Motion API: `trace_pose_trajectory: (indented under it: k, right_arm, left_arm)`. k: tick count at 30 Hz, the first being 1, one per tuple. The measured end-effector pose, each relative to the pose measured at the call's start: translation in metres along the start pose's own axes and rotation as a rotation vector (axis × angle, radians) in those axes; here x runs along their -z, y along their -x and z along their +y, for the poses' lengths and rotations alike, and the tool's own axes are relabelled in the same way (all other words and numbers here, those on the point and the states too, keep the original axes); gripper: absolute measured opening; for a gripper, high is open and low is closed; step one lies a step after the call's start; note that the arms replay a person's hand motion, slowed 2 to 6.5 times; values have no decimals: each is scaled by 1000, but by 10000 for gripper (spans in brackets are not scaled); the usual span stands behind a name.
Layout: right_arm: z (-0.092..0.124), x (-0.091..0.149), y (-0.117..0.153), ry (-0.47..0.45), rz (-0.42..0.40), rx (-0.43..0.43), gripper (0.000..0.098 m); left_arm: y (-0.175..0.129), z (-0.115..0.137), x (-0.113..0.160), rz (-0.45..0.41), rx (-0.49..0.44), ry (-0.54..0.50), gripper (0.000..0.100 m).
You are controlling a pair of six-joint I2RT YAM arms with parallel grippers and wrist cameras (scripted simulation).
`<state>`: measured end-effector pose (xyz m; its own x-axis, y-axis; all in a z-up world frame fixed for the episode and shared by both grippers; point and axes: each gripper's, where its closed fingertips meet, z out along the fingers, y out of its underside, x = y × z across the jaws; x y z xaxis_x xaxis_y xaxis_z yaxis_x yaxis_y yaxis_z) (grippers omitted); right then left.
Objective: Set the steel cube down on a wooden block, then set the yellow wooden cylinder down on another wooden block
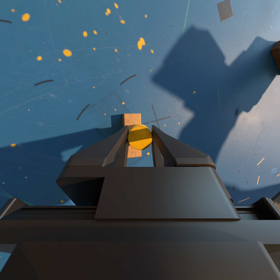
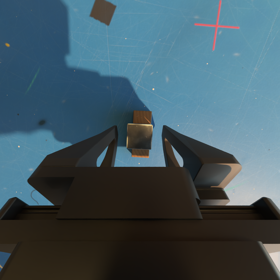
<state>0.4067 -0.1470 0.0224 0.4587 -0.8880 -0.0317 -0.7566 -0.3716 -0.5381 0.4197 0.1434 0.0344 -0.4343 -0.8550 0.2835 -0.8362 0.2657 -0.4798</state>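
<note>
Looking down the left gripper (image 1: 139, 137), I see its fingers pressed against both sides of the yellow wooden cylinder (image 1: 140, 136), whose round end faces the camera, so its axis points straight down toward the counter (image 1: 75, 75). Directly beneath lies a pale wooden block (image 1: 131, 119), long axis running away from me; the cylinder sits slightly right of its centreline, which I judge matters for the lowering. My right gripper (image 2: 139, 130) stands spread wide with clear gaps either side of the steel cube (image 2: 139, 136), which appears already seated on a darker wooden block (image 2: 142, 117).
</note>
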Motion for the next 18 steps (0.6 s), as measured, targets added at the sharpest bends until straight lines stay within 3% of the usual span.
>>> trace_pose_trajectory:
  k: [11,14,18]
  right_arm:
    - [1,-3,5,4,-17,22,593]
    - [-2,0,3,-11,-7,26,590]
    - [-8,8,-2,-52,17,25,513]
  left_arm:
    - [8,5,5,-4,34,19,348]
    - [12,3,8,-17,35,5,347]
    - [13,-4,14,-25,18,-47,289]
